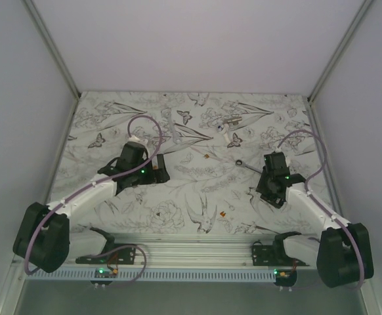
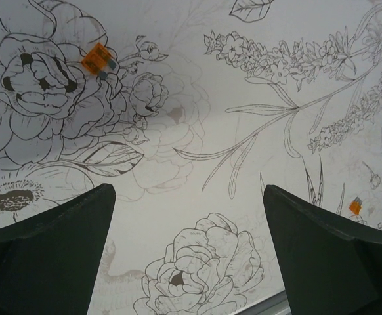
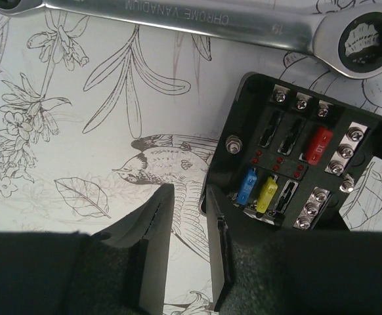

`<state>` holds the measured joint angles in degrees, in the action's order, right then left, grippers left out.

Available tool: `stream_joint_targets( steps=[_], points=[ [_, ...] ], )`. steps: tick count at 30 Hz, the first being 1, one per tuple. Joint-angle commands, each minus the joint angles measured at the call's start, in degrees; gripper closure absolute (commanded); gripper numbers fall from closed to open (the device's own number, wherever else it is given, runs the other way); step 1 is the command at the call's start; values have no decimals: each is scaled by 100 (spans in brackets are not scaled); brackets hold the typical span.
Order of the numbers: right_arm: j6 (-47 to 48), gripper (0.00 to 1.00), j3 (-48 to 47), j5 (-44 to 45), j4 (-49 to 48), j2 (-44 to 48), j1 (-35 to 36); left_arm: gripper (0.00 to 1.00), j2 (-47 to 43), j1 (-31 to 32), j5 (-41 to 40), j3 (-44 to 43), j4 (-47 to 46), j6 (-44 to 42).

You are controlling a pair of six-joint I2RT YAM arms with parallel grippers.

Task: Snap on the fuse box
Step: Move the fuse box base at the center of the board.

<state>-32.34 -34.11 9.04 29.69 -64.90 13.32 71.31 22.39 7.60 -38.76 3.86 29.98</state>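
Note:
The fuse box (image 3: 295, 164) is a black box with a red, a blue and a yellow fuse and silver screw terminals, lying flat on the patterned table in the right wrist view. My right gripper (image 3: 189, 190) is just left of it, its jaws a narrow gap apart with only table between them, and its right finger (image 3: 216, 223) sits against the box's left edge. In the top view the right gripper (image 1: 266, 186) covers the box. My left gripper (image 2: 188, 190) is wide open and empty over bare table, also seen in the top view (image 1: 159, 172).
A silver ratchet wrench (image 3: 197, 23) lies just beyond the fuse box, also seen in the top view (image 1: 247, 167). Small orange fuses (image 2: 98, 59) (image 2: 355, 206) lie loose on the table. White parts (image 1: 230, 134) and a clear piece (image 1: 176, 136) lie toward the back.

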Motion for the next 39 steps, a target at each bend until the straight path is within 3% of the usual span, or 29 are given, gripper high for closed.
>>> stream_joint_targets(
  steps=[1,10,18,28,39],
  points=[
    [-225,68,59,276,-209,-64,118,0,59,130,-193,-46,263,-117],
    [-254,72,123,449,-235,-328,278,0,93,169,-284,-64,267,-242],
    [-182,100,-128,592,-7,-329,713,0,-68,169,-502,55,265,-342],
    [1068,100,-1081,51,122,-407,2097,0,-163,166,-555,114,303,-159],
    [1551,100,-2811,-124,413,-2384,3826,0,-280,145,-1202,122,688,17]
  ],
)
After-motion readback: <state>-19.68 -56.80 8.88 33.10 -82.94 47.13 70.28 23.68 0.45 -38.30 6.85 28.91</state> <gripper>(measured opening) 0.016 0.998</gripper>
